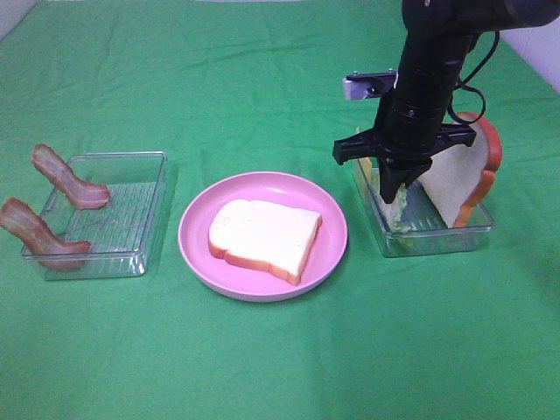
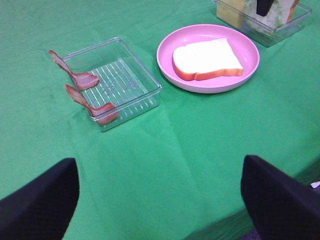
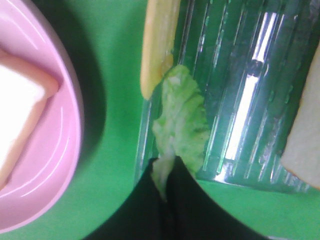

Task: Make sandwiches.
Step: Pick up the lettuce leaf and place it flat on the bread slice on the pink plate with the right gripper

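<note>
My right gripper (image 3: 164, 175) is down in the right tray (image 1: 437, 241), at 3 o'clock from the plate (image 1: 188, 232). Fingers are together, clamped on the lettuce (image 3: 180, 120). I've only got a narrow bit of its edge; the rest of the leaf lies loose on the ribbed tray floor.

My left gripper (image 2: 160, 205) hangs over bare cloth w/ fingers wide apart, nothing in them.

Where stuff is, high view, plate as centre:
- 1 bread slice (image 1: 262, 236) flat on the plate.
- 2nd bread slice (image 1: 464, 179) leaning upright at the tray's 3 o'clock end.
- Cheese (image 3: 157, 40) on edge along the tray wall nearest the plate, one end touching the lettuce.
- 2 bacon strips (image 1: 70, 179) draped over the rim of the left tray (image 1: 131, 210) at 9 o'clock, well apart from me.

Handling, my guess: the leaf looks thin, soft and v. light, so it'll prob. droop or fold once it's up, not stay flat. Weight is no issue, slip is. An edge pinch this shallow could pull free, esp. if the plastic is slick. A hold deeper in from the rim would be safer. The cheese contact could drag the slice along, so lift straight and slow, clear the tray wall, then go over to the bread at 9 o'clock from here. Squeezing hard could hurt it.
</note>
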Tool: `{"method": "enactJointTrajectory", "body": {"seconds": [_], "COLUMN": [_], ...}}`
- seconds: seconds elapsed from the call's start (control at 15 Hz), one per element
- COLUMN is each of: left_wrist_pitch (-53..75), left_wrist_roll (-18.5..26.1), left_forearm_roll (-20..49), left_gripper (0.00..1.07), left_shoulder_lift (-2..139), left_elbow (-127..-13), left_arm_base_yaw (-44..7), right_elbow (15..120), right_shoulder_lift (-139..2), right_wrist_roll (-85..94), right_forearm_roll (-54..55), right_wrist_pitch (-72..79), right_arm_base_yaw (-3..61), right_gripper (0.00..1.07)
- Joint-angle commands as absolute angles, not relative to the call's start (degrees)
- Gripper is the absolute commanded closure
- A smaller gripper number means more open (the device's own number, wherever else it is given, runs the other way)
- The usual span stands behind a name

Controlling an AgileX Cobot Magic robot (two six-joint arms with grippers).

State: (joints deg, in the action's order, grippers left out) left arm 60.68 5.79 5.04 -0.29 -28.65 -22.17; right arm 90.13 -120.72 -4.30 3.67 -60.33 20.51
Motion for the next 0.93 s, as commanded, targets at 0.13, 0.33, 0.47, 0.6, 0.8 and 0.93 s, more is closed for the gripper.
{"method": "enactJointTrajectory", "body": {"seconds": [0.13,0.33,0.47,0.6,0.8,0.93], "left_wrist_pitch": [59.99,59.99,59.99,59.99,59.99,59.99], "left_wrist_roll": [5.56,5.56,5.56,5.56,5.56,5.56], "left_forearm_roll": [5.27,5.27,5.27,5.27,5.27,5.33], "left_gripper": [0.24,0.24,0.24,0.24,0.24,0.24], "left_shoulder_lift": [-1.43,-1.43,-1.43,-1.43,-1.43,-1.43], "left_elbow": [-28.59,-28.59,-28.59,-28.59,-28.59,-28.59], "left_arm_base_yaw": [-22.46,-22.46,-22.46,-22.46,-22.46,-22.46], "right_elbow": [91.16,91.16,91.04,91.04,91.04,90.87], "right_shoulder_lift": [-117.06,-108.06,-103.93,-101.81,-99.87,-99.98], "right_wrist_roll": [-4.93,-5.21,-4.93,-3.90,0.52,4.35], "right_forearm_roll": [0.92,0.52,2.92,5.90,15.30,23.55], "right_wrist_pitch": [-62.22,-63.31,-65.03,-66.23,-67.27,-66.75], "right_arm_base_yaw": [20.68,20.68,20.68,20.74,20.80,20.80], "right_gripper": [1.07,1.07,1.07,1.07,1.07,1.07]}}
